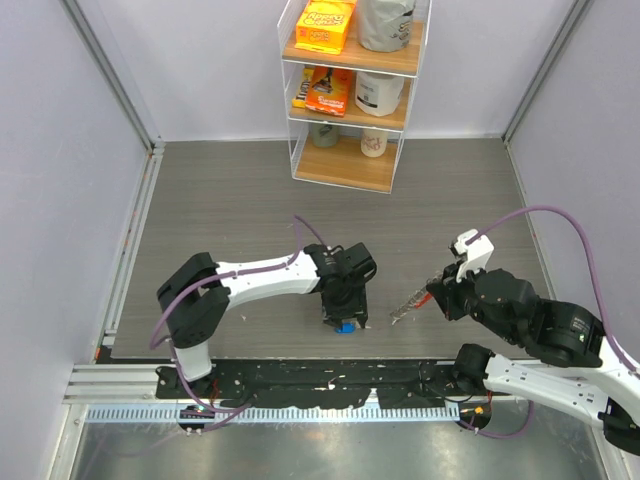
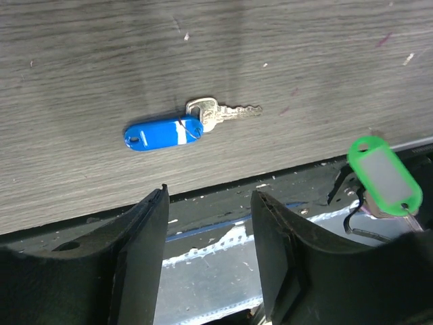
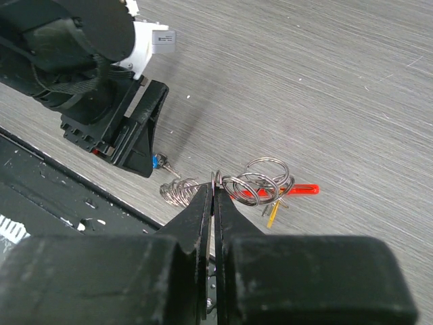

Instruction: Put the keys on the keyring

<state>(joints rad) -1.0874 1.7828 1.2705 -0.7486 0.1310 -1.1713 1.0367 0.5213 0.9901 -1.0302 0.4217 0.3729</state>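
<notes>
1. Your left fingers (image 1: 340, 313): spread wide, empty, over the blue key (image 2: 164, 133) lying by the counter's (image 2: 101, 68) near edge.
2. Your right fingers (image 3: 214, 200): pinched tight on the keyring (image 3: 254, 191), near that same edge.
3. Green key (image 2: 384, 172): past the near edge.

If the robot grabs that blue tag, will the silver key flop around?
Probably yes: the blue tag looks only loosely linked to the silver key, so the key would likely swing. Both look small and thin, so probably light. Lying flat on the table, they would likely slide, not roll.
</notes>
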